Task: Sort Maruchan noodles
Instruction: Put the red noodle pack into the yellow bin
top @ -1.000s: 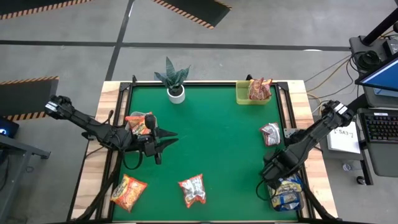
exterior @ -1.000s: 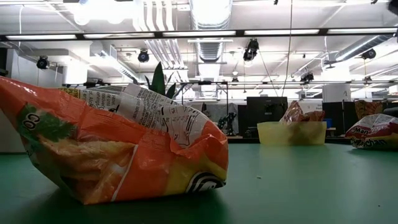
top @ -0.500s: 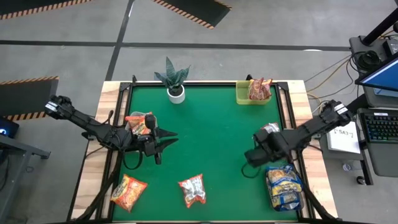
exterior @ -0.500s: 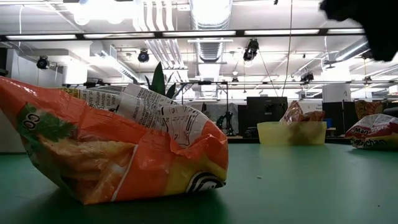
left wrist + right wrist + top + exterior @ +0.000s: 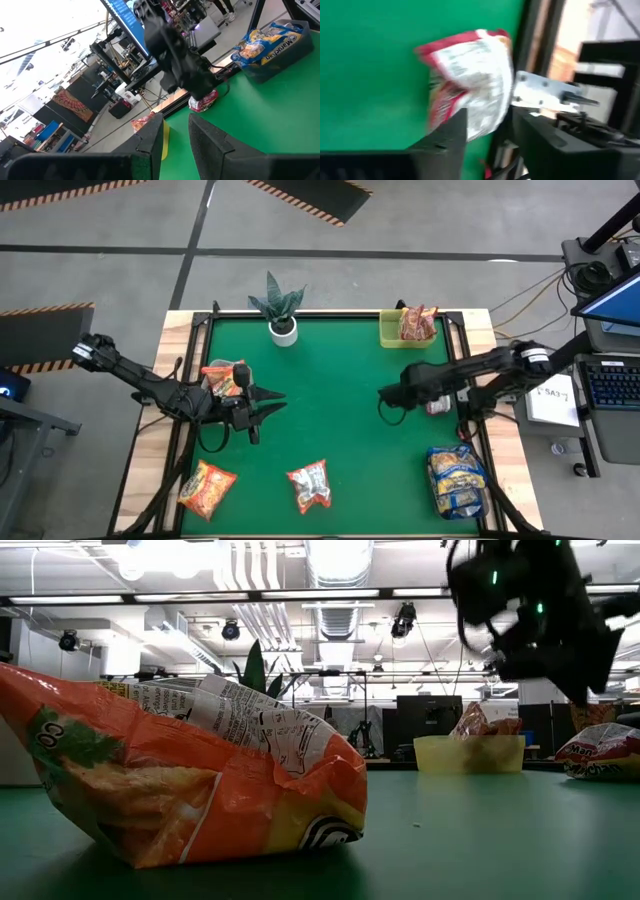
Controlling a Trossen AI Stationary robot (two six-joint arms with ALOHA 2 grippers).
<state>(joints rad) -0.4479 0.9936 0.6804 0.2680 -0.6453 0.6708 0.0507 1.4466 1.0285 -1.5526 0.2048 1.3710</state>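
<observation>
High view: my green counter [image 5: 340,380] carries scattered noodle packets: a yellow-and-blue one [image 5: 457,480] at its right near corner, an orange one [image 5: 207,487] at the left near corner, a red-silver one [image 5: 310,485] between. My right end effector [image 5: 388,395], fingers apart and empty, hangs above another red-silver packet [image 5: 470,95]. My left end effector [image 5: 262,405] waits, fingers slightly apart.

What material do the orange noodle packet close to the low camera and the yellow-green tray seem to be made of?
The orange noodle packet looks like thin glossy plastic film: it is crinkled, creased and catches light. The yellow-green tray seems to be slightly translucent plastic with a smooth finish: its walls are straight and stiff, and the packets inside show faintly through them.
</observation>
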